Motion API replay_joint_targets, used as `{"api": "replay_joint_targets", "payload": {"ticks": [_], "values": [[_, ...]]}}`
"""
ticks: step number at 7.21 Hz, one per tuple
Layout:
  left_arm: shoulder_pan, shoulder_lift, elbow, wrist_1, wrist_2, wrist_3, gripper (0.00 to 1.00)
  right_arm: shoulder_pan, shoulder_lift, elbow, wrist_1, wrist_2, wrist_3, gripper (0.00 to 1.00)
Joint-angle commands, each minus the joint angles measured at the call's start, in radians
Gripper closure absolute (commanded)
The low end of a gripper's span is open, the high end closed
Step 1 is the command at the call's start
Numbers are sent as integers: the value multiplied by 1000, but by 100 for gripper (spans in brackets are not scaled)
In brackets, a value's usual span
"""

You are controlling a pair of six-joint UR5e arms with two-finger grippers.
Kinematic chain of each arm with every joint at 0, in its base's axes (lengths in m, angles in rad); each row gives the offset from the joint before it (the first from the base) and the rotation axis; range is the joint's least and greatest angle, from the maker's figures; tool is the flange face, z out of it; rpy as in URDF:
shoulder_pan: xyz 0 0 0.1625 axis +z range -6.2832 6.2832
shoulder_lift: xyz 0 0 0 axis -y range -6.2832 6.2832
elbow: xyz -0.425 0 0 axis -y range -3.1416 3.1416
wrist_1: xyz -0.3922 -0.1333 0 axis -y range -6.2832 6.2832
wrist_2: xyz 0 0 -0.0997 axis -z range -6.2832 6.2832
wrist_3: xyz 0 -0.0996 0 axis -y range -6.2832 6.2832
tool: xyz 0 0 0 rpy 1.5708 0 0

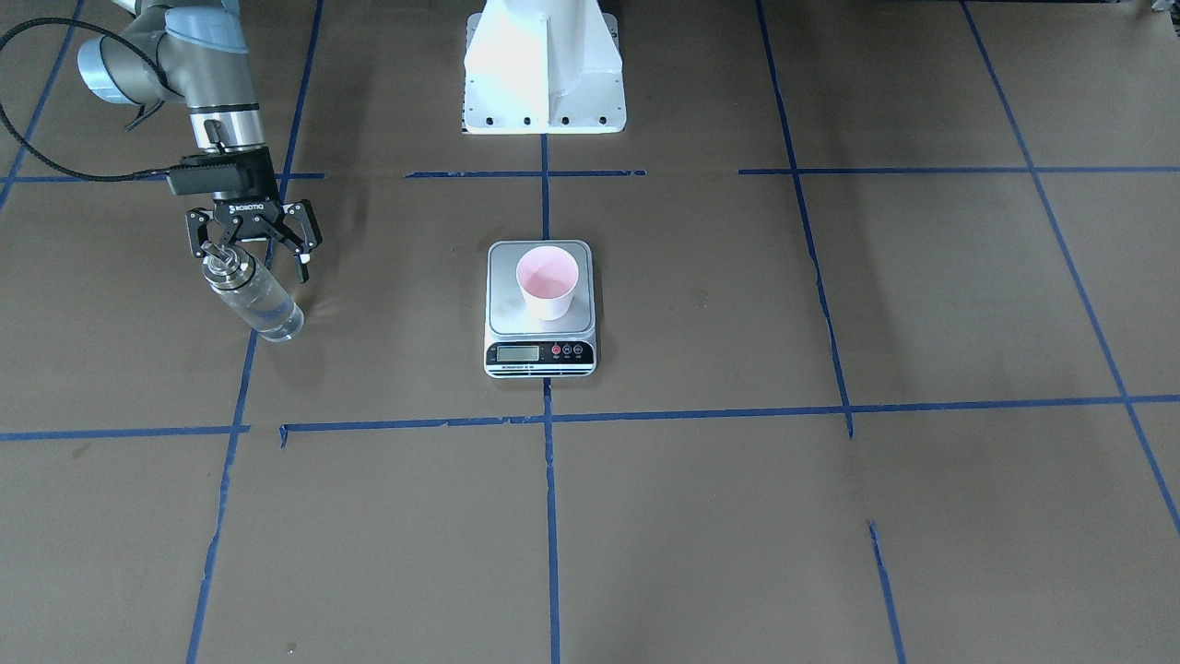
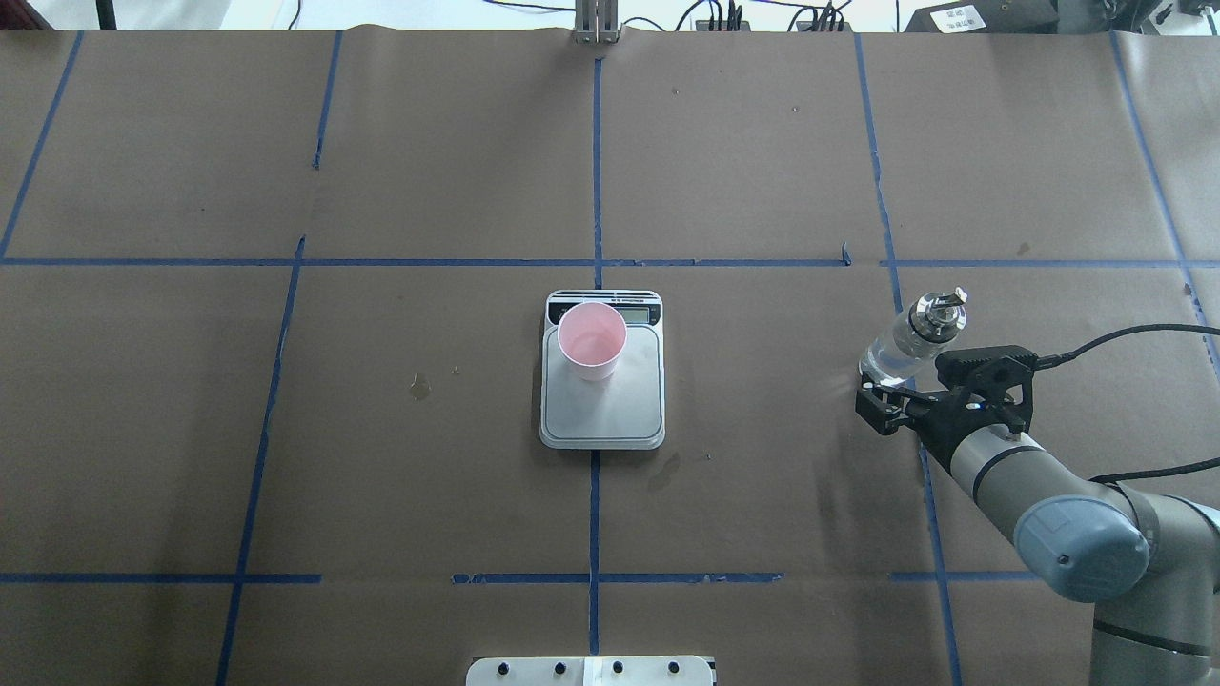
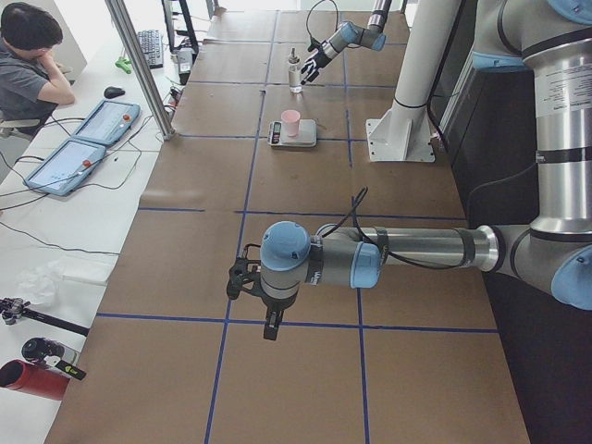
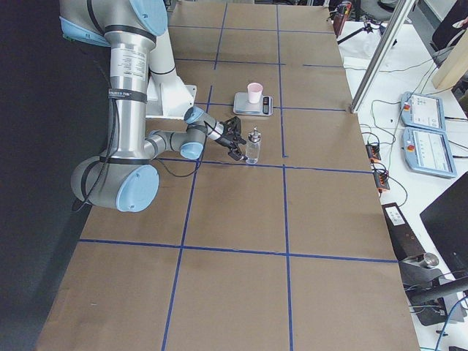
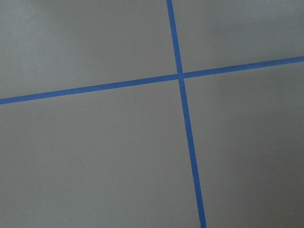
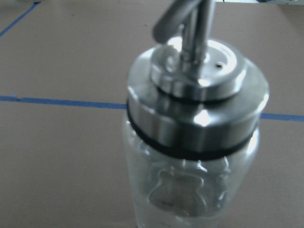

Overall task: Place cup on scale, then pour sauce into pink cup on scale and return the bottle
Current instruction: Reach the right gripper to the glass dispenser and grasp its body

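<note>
- Brown paper covers the desk (image 2: 191,429). It is flat and smooth, so a bottle that is nudged or set down tilted could skid or topple on it. A clear spill would be hard to spot there.
- The left end effector (image 3: 242,280) shows only low in the left-side view, and its fingers are apart. It hangs well apart from everything and is a risk only if it swings inward.
- The scale (image 2: 602,419) lies at the centre of the overhead view. It looks light, and a low pass by the arm could shove it, carrying the cup along and spoiling the reading.
- The right end effector (image 1: 258,258), at the left of the front-facing view, has its fingers spread and grips nothing. The bottle is just in front of it, though I cannot tell whether a finger touches the glass. Closing off-centre, or high on the metal cap (image 6: 194,109), could let the glass slip or twist out. One finger arriving first could tip the bottle.
- The bottle (image 2: 905,343) stands upright on the desk at the right of the overhead view, well apart from the scale. That leaves a long carry, and a loose grip could drop it on the way.
- The cup (image 2: 592,338) stands on the plate, off-centre toward the display. Its mouth is small, so a stream could miss it, or the spout (image 6: 183,19) could knock it over.
- The sauce (image 1: 275,315) is colourless and its level is hard to read, which makes overpouring likely.
</note>
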Motion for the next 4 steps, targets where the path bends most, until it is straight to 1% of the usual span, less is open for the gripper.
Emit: {"api": "replay_joint_targets", "payload": {"ticks": [1,4], "values": [[0,-2,0,-1,0,1,0,10,10,-5,-1,-11,-9,0],[0,-2,-2,-1,0,2,0,22,10,-29,-1,-37,-18,0]]}}
